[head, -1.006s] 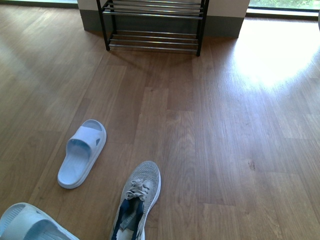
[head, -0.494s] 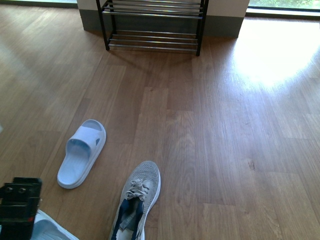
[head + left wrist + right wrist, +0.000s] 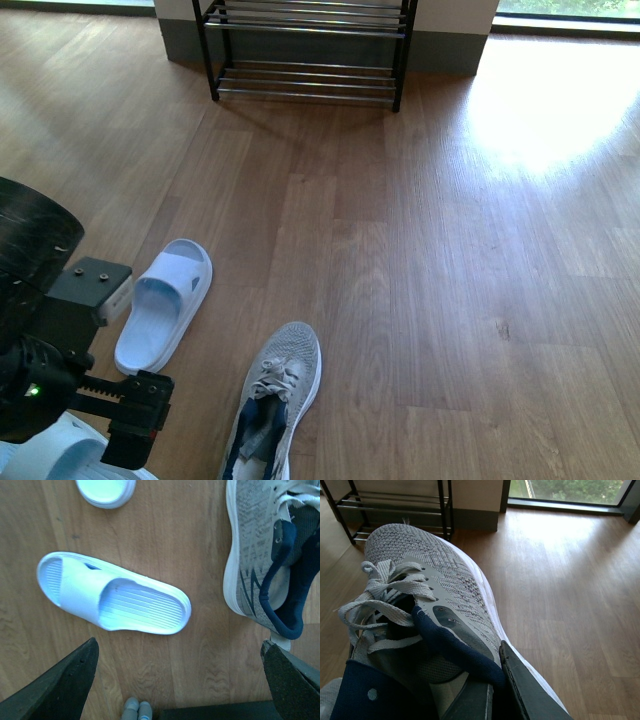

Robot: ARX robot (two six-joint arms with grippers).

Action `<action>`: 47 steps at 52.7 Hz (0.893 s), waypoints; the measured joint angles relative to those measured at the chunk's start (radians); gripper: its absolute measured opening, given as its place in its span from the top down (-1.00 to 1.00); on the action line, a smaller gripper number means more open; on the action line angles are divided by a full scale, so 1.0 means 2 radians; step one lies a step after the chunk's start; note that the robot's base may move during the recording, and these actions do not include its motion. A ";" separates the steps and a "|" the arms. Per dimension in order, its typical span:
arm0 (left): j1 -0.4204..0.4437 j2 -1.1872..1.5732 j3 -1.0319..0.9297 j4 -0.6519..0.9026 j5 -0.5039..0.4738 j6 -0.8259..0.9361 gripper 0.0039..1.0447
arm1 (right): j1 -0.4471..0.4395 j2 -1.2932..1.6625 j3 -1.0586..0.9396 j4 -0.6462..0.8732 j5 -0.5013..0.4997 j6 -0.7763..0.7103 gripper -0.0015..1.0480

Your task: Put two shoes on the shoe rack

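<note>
**One sneaker on the floor, the other at the right end effector**

The left end effector (image 3: 178, 647) hangs over the wooden floor (image 3: 480, 250) at 7 o'clock of the front view. Its fingers (image 3: 60, 685) are spread wide and hold nothing. Beneath it lies a pale blue slide (image 3: 165, 305). The first sneaker (image 3: 275, 395) is just beside that slide, at 6 o'clock, with its toe pointing towards 12. A second slide (image 3: 45, 455) peeks out under the left arm near the lower corner. The right end effector (image 3: 487, 680) seems to pinch the navy collar of the second sneaker (image 3: 445, 575), though only one finger shows clearly. The shoe rack (image 3: 305, 50) stands at 12 o'clock, well apart from the first sneaker.
</note>
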 joint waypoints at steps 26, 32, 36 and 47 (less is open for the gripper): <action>-0.012 0.147 0.093 0.005 0.061 0.027 -0.83 | 0.000 0.000 0.000 0.000 0.000 0.000 0.97; -0.020 0.167 0.112 0.005 0.068 0.026 -0.83 | 0.000 0.000 0.000 0.000 0.000 0.000 0.97; -0.024 0.181 0.125 0.006 0.073 0.026 -0.83 | 0.000 0.000 0.000 0.000 0.000 0.000 0.97; -0.031 0.212 0.159 -0.002 0.076 0.026 -0.83 | 0.000 0.000 0.000 0.000 0.000 0.000 0.97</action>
